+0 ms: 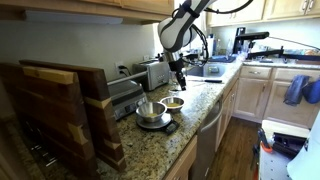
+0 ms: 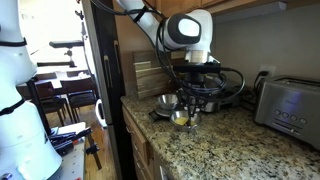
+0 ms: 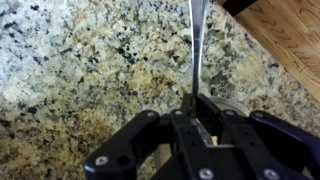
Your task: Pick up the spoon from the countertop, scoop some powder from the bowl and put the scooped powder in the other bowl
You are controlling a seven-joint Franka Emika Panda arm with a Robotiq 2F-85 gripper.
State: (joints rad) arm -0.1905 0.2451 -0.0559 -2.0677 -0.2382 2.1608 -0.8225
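The gripper (image 3: 197,105) pinches the spoon (image 3: 196,40) between its fingers, so pickup looks done; scooping from the bowl (image 1: 174,102) into the other bowl (image 1: 150,109) remains

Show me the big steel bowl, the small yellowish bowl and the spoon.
steel bowl (image 1: 150,113): exterior view, on its outer wall.
small yellowish bowl (image 1: 174,106): exterior view, on its near rim.
spoon (image 3: 195,45): wrist view, on its handle.
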